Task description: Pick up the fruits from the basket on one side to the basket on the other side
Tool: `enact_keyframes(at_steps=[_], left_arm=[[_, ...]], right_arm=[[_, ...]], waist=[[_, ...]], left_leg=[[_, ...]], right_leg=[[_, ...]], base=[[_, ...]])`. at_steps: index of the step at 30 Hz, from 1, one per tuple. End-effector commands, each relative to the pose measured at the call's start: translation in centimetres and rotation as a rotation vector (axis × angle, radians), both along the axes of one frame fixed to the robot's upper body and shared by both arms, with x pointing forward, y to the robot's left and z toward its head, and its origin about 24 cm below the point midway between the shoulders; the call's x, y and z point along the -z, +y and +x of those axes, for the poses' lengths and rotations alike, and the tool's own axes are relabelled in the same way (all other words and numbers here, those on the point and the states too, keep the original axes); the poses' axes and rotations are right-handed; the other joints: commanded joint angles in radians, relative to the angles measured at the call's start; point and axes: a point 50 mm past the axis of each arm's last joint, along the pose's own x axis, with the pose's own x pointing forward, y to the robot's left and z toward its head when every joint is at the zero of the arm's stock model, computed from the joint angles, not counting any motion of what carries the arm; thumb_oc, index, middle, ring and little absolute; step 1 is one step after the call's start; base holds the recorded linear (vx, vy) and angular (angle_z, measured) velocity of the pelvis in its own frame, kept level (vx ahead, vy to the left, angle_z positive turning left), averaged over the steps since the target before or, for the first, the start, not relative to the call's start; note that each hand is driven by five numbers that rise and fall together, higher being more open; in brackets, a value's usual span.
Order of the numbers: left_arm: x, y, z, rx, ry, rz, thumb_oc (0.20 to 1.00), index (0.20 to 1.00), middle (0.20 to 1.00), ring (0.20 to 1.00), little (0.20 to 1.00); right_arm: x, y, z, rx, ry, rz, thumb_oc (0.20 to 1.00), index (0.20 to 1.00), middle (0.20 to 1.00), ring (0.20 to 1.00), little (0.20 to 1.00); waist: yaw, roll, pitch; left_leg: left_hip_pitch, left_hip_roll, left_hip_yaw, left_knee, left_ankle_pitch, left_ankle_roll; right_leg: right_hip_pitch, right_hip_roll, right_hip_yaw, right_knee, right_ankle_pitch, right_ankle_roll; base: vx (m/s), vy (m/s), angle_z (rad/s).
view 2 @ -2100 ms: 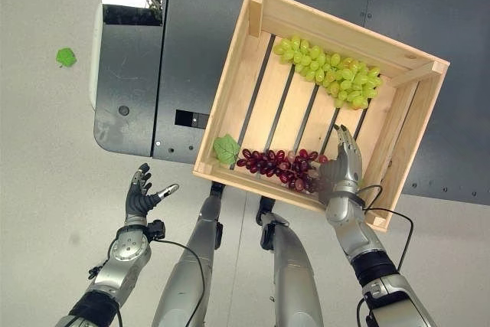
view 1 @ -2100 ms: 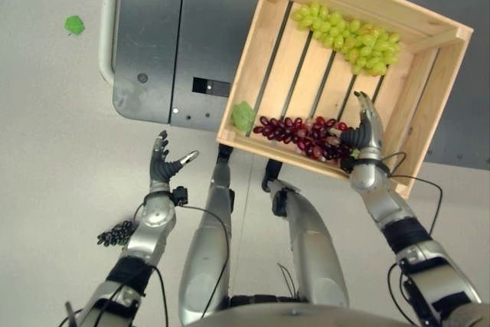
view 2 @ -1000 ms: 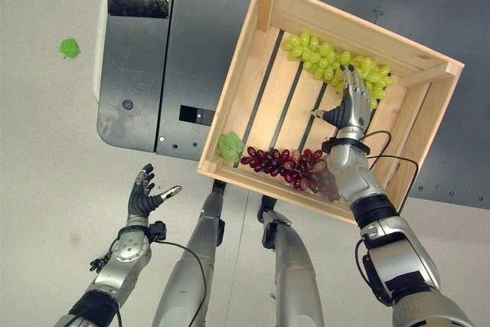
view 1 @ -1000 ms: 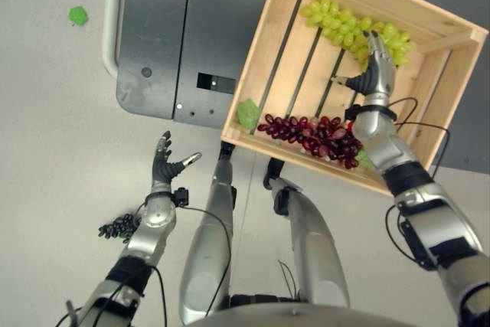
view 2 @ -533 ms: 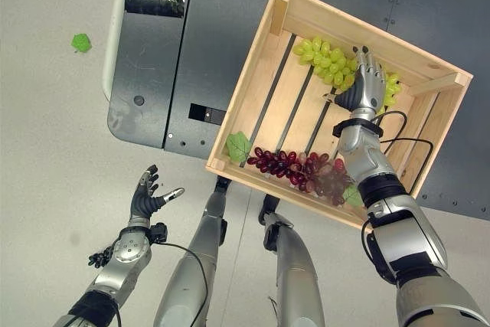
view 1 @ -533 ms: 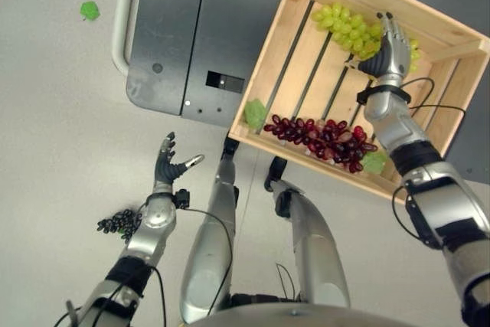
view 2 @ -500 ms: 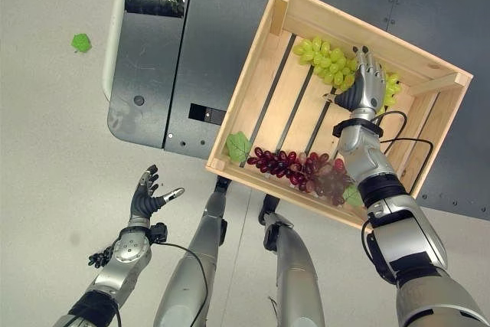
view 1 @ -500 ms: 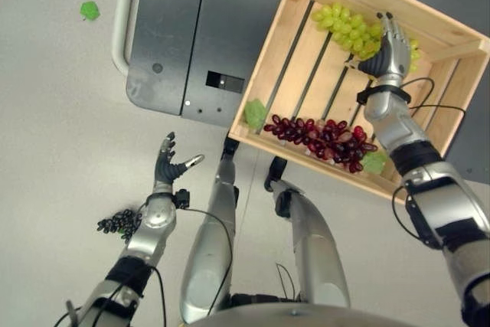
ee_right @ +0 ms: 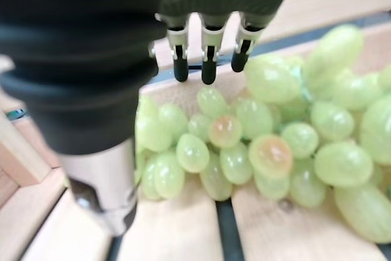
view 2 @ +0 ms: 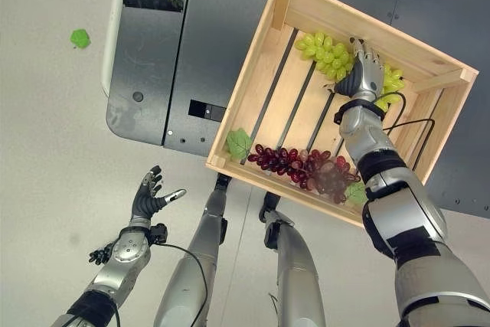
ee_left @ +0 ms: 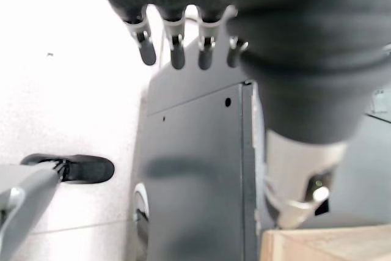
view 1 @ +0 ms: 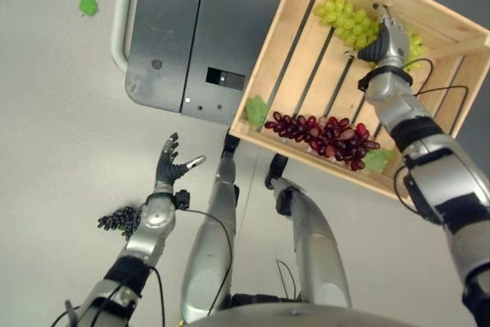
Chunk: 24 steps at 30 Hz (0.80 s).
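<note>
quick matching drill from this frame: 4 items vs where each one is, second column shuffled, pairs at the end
Items:
1. green grapes
2. red grapes
3. dark grapes
4. left hand

Places:
A. on the floor beside the left forearm
B. at the near edge of the wooden crate
C. open above the floor, holding nothing
D. at the far side of the crate, under the open right hand

Pairs: 1-D, 2-B, 3-A, 4-C
</note>
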Motion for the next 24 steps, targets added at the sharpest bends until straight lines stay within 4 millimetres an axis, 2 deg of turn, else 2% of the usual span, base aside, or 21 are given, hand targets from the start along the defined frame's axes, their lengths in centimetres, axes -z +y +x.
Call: enact_keyframes(at_steps=[1,2,11,18,24], left_arm=[[0.0,-0.5,-0.3,0.026,-0.006,-0.037,1.000,1.000,1.000,1.000,1.000],[-0.1,-0.6,-0.2,0.030,-0.007,-0.038,1.000,1.000,1.000,1.000,1.000],[0.2,-0.6,-0.2,0.029,0.010,-0.065,1.000,1.000,1.000,1.000,1.000],[0.4,-0.6,-0.2,0.029,0.027,-0.072,1.000,1.000,1.000,1.000,1.000],[0.5,-0.6,0.0,0.033,0.036,-0.079,1.000,1.000,1.000,1.000,1.000]], right_arm=[[-0.8,-2.0,-0.2,0.022,0.066,-0.035,0.341,0.341,0.341,0.341,0.341],[-1.0,-1.9,-0.1,0.017,0.069,-0.031,0.200,0.200,0.200,0.200,0.200],[-2.1,-1.0,0.2,-0.025,0.083,-0.048,0.200,0.200,0.200,0.200,0.200],[-1.3,-1.8,0.2,0.007,0.133,-0.037,0.200,0.200,0.200,0.200,0.200],[-0.8,-1.4,0.3,-0.042,0.158,-0.008,0.200,0.200,0.200,0.200,0.200]], waist=[[0.008,0.034,-0.019],[0.009,0.035,-0.019],[0.008,0.029,-0.019],[0.008,0.026,-0.019],[0.007,0.020,-0.019]], left_leg=[[0.004,0.008,0.017,0.079,-0.112,0.002],[0.004,0.008,0.016,0.079,-0.112,0.002],[0.003,0.008,0.017,0.076,-0.111,0.003],[0.006,0.009,0.014,0.083,-0.115,0.002],[0.017,0.010,0.009,0.081,-0.115,-0.001]], right_leg=[[0.011,-0.068,0.010,-0.143,0.089,0.138],[0.011,-0.069,0.008,-0.144,0.089,0.138],[0.009,-0.067,0.009,-0.148,0.091,0.137],[0.011,-0.069,0.007,-0.132,0.081,0.137],[0.025,-0.068,0.002,-0.129,0.076,0.135]], base=[[0.00,0.000,0.00],[0.00,0.000,0.00],[0.00,-0.002,0.01],[0.00,0.000,0.00],[0.00,0.000,0.00]])
